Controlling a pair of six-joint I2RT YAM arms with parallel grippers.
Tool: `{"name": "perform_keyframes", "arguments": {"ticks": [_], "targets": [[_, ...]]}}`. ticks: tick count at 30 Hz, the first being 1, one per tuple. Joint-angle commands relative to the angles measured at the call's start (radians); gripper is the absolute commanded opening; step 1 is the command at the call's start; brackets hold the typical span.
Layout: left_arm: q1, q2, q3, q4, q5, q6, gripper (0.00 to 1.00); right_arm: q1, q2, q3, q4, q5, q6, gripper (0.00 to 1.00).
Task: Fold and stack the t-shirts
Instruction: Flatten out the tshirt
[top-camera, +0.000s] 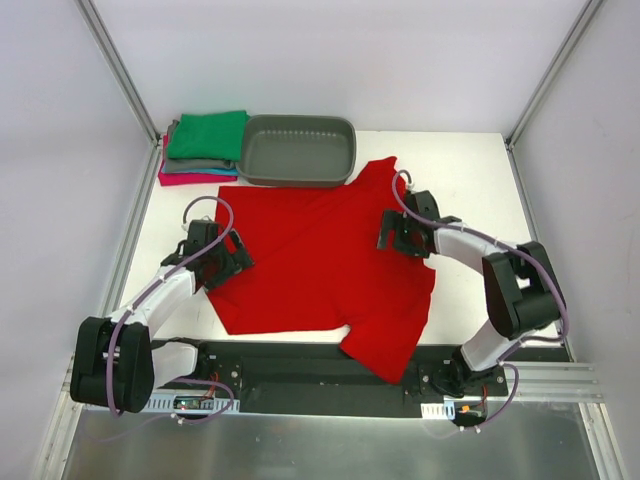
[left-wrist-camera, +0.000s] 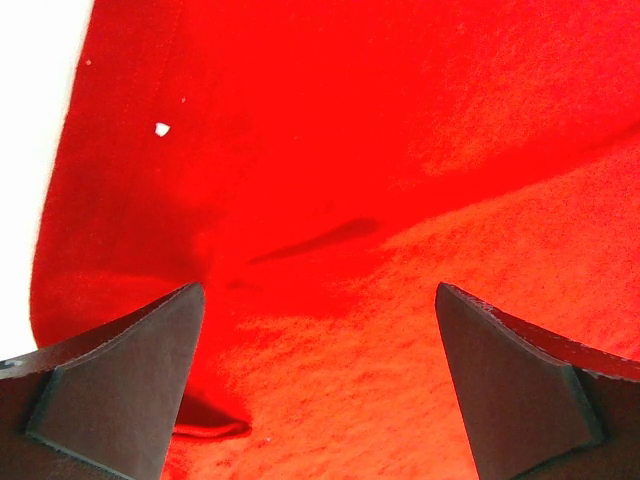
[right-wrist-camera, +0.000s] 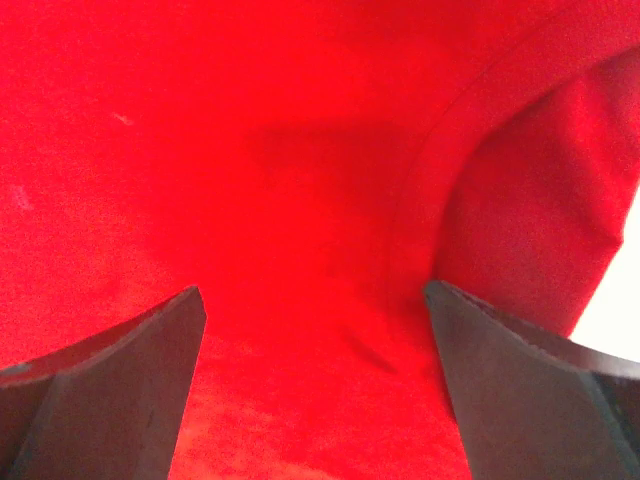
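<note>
**Item and position.** The red t-shirt (top-camera: 320, 260) lies spread flat mid-surface (top-camera: 470, 170). Its hem is to the left, one sleeve points to the far right and the other reaches the near edge.

**Handling, judged.** The cloth is soft, light and limp. It will likely sag and bunch if lifted at a single point. Hold is best taken at hem and shoulder seams, both sides together.

**Tools.** The left tool (top-camera: 232, 258) stands with jaws apart over the hem edge. The right tool (top-camera: 393, 235) stands with jaws apart near the far sleeve. Neither clamps cloth.

**Views.** Only the top view shows the folded stack (top-camera: 200, 152), green uppermost, at the far left beside the grey tub (top-camera: 297, 150). The left wrist view adds the hem border and a small crease. The right wrist view adds the curved collar band.
</note>
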Motion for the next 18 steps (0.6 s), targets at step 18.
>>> {"name": "perform_keyframes", "arguments": {"ticks": [18], "targets": [[-0.007, -0.124, -0.056, -0.076, -0.075, 0.02, 0.99, -0.096, -0.553, -0.313, -0.2, 0.178, 0.048, 0.96]]}}
